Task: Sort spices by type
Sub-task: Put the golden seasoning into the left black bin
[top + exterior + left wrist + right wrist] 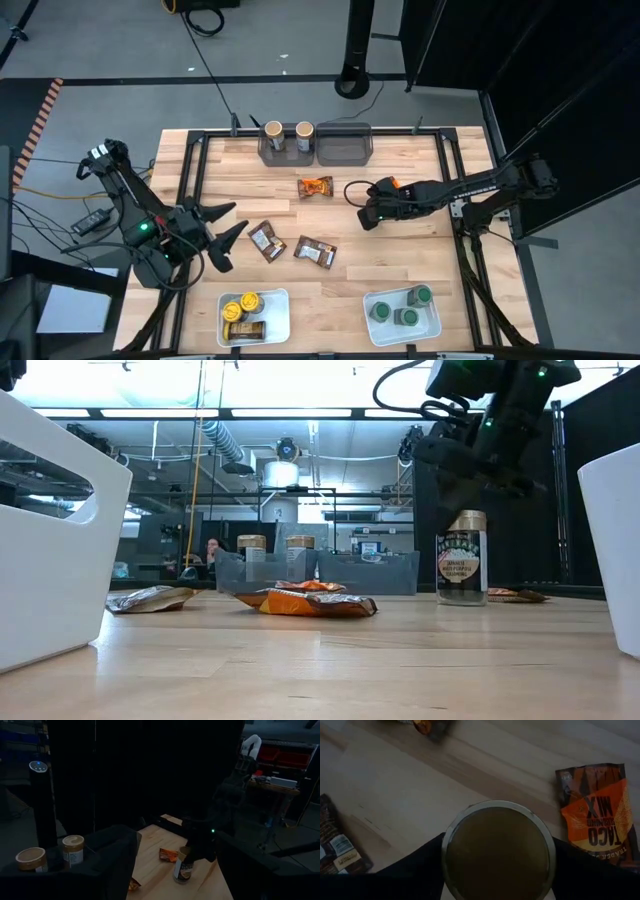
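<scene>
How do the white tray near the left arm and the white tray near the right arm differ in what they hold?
The left white tray holds yellow-lidded jars, one of them on its side; the right white tray holds only green-lidded jars. So the left white tray holds one kind of jar, while the right white tray holds another. Both are white, sit along the same table edge, and hold upright jars.

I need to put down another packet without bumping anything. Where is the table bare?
Bare wood lies between the yellow-lid tray and the green-lid tray, and left of the orange packet below the grey bins. The middle is crowded: two brown packets and the right gripper around a jar.
</scene>
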You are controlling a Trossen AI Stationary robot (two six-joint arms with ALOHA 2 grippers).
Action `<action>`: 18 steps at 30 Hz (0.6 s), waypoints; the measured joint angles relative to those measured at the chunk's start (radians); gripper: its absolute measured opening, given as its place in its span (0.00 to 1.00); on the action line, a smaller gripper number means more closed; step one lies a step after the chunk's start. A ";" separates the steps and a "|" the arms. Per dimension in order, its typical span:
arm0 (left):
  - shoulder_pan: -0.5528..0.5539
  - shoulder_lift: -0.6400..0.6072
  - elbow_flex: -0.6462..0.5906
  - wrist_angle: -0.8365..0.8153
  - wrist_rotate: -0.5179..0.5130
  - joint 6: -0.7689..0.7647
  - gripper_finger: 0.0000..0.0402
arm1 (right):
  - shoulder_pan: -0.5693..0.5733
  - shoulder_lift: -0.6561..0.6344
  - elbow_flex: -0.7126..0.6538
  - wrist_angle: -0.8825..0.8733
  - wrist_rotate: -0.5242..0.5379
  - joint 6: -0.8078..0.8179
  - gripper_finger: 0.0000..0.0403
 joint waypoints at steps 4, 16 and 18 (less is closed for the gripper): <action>0.000 0.000 0.000 0.000 -0.006 0.000 0.67 | 0.000 0.000 0.000 0.000 -0.004 -0.005 0.70; 0.000 0.000 0.000 0.001 -0.020 -0.005 0.67 | -0.036 0.001 -0.001 0.167 -0.045 -0.106 0.70; 0.000 0.000 0.000 0.001 -0.020 -0.005 0.67 | -0.050 0.001 -0.001 0.215 -0.052 -0.128 0.70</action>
